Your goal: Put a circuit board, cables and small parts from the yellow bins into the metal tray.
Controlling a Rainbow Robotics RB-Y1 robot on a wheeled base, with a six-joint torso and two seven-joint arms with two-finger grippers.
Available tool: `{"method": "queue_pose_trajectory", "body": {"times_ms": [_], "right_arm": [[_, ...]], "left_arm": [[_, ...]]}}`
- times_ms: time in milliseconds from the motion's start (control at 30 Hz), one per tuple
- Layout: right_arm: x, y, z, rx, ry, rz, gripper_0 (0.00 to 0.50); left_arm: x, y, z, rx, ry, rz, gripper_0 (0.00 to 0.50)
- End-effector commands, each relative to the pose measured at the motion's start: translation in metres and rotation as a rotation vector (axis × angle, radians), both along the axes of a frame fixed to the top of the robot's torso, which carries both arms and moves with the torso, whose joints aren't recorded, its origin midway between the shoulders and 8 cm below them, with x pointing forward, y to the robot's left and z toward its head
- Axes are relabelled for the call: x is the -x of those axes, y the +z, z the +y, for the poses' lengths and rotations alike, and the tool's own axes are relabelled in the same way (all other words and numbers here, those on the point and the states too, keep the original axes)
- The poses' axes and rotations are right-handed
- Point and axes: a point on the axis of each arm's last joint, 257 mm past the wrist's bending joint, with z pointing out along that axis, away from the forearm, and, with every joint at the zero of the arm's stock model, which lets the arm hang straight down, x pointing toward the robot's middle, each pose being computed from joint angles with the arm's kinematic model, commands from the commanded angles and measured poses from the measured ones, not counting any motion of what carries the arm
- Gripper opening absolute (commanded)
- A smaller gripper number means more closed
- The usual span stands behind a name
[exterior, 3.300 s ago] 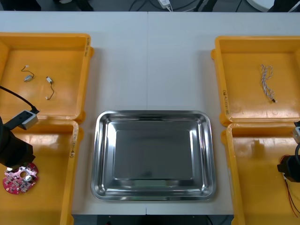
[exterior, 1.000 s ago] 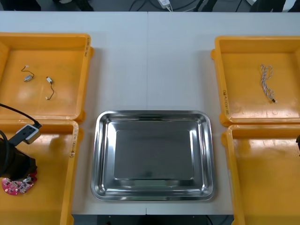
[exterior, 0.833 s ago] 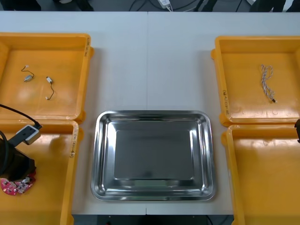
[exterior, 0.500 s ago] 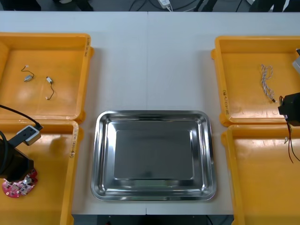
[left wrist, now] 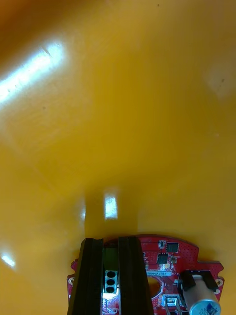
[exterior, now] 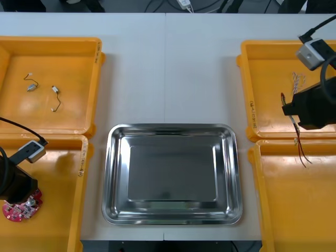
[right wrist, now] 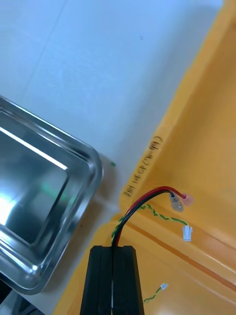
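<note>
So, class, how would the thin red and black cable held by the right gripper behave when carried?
Probably floppy: the thin red and black cable curves from the shut right gripper and droops. Likely light, being so thin; its loose ends may swing.

Both black arms (exterior: 315, 107) carry a grey box (exterior: 313, 52) and a black cable (exterior: 319, 26).

Metal tray (exterior: 173, 178) bare; yellow bin walls (exterior: 251, 105) flank it.
</note>
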Motion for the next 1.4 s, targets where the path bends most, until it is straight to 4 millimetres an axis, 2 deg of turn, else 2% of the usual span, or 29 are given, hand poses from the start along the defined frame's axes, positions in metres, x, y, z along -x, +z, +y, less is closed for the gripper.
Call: {"method": "queue_pose_trajectory", "body": {"times_ms": [33,200,467,833,1100,1400], "right_arm": [[0.009,0.009,0.037,0.1,0.172,-0.053,0.0],[0.025,0.001,0.066,0.191,0.326,-0.087,0.0],[0.045,-0.007,0.099,0.256,0.537,-0.138,0.0],[0.071,-0.046,0.146,0.291,0.677,-0.106,0.0],[0.078,-0.072,0.165,0.358,0.738,-0.1,0.0],[0.08,-0.092,0.177,0.463,0.816,-0.142,0.0]], "left_arm": [[0.001,0.014,0.009,-0.031,-0.094,0.012,0.0],[-0.001,0.031,0.009,-0.029,-0.095,0.025,0.0],[-0.007,0.059,0.008,-0.043,-0.084,0.027,0.0],[-0.031,0.101,-0.004,-0.028,-0.066,-0.023,0.0],[-0.039,0.132,-0.009,-0.037,-0.034,-0.026,0.0],[-0.041,0.157,-0.038,0.053,0.026,-0.02,0.0]]}}
